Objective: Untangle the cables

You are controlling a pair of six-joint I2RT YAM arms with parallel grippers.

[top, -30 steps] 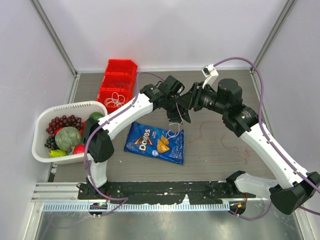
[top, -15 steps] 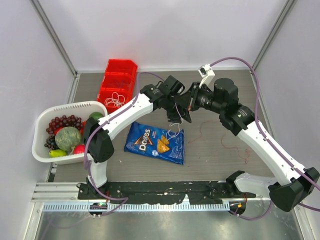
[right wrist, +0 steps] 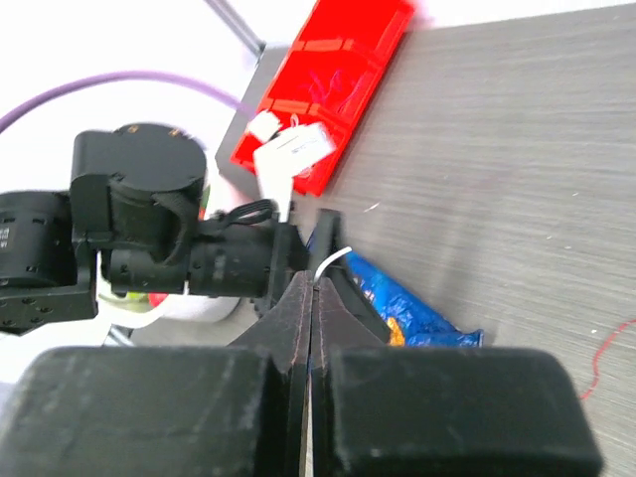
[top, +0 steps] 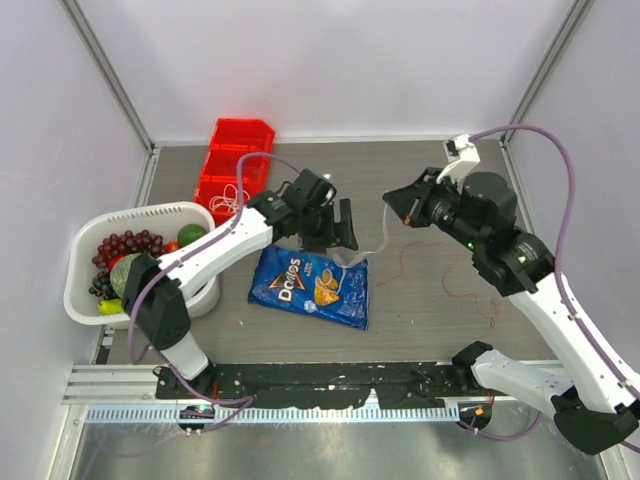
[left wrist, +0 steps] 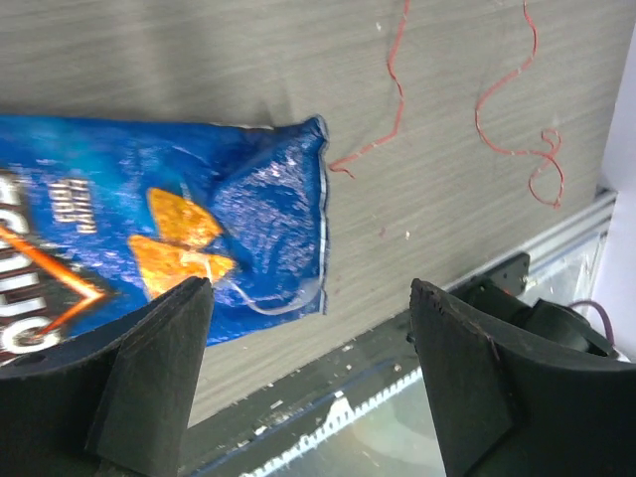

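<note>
Room: plain pale walls (top: 330,60) are seen closing in the table on three sides.
Table: a grey wood-grain top (top: 430,330) is shown, with a black rail (top: 330,378) along its near edge.
Basket: a white basket (top: 85,235) is set at the left edge. It is filled with dark grapes (top: 125,245) and round green, red and yellow-green fruit, partly covered by the left arm.
Red bin: a red bin (top: 240,140) is placed at the far left of the table, beyond the basket. Small white cable loops (top: 232,197) are held in its near end.
Chip bag: a blue chip bag (top: 300,285) is laid flat near the middle, just beside the basket.
Left gripper: the left gripper (left wrist: 310,298) is hung over the bag's right end with its jaws spread wide, and nothing is held in it.
Right gripper: the right gripper (right wrist: 314,288) is raised to the right of the left one, jaws pressed together, with a white cable (right wrist: 334,261) pinched at the tips.
White cable: it is strung from the right gripper down to the bag's right end, where its lower part is laid on the blue foil.
Red cable: thin red strands (left wrist: 399,99) are spread in loose curves on the bare table to the right of the bag, apart from both grippers.
Hard to make out: whether the red strands are one cord or two cannot be told. How many cords are in the red bin cannot be counted.
</note>
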